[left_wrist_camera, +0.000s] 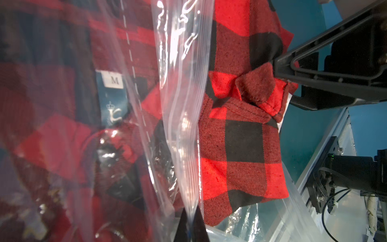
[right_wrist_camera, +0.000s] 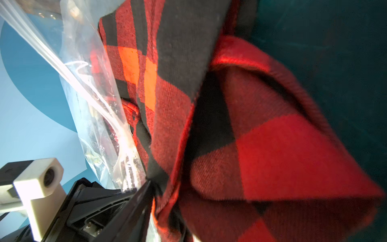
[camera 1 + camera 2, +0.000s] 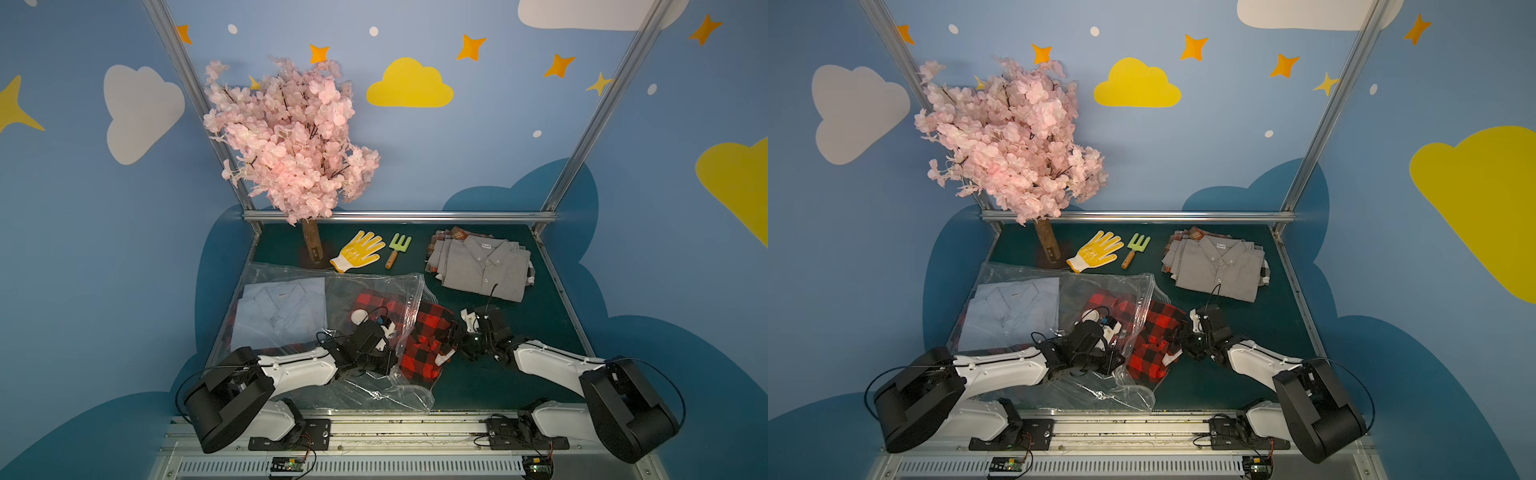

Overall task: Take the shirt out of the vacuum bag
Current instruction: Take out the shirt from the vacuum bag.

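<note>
Tabletop point(image 3: 478, 374) dark green, walls point(image 3: 498, 166) sky-blue

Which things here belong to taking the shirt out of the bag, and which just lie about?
Job: large clear plastic vacuum bag; red-and-black checked shirt, partly out; light blue folded shirt inside it; left fingers pinching the bag; right fingers part open at the checked shirt.
Lying about: pink blossom tree; yellow knitted glove; green garden fork with wooden handle; pile of folded grey shirts.
</note>
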`<control>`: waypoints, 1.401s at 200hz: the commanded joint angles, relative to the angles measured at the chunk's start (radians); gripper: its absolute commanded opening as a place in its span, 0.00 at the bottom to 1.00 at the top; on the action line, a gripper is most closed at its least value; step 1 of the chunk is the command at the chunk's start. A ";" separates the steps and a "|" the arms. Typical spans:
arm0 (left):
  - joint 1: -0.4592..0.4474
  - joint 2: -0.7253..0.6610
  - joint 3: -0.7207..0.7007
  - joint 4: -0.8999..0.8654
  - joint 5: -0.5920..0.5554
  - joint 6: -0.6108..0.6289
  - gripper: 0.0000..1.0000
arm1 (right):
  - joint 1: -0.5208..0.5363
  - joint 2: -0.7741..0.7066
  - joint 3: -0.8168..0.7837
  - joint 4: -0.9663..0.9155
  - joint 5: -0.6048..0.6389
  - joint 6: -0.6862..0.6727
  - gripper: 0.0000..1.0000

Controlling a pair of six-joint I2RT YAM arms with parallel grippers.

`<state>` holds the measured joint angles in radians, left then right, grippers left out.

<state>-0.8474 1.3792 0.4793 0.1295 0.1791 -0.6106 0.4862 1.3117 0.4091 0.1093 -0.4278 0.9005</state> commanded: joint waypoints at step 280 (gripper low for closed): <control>0.056 -0.296 0.018 -0.308 -0.170 0.045 0.05 | -0.015 -0.048 0.166 -0.199 -0.094 -0.126 0.00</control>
<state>-0.8047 1.0538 0.5102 -0.1352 0.0216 -0.5865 0.4793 1.2907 0.5426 -0.0216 -0.4831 0.8021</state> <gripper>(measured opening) 0.054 0.096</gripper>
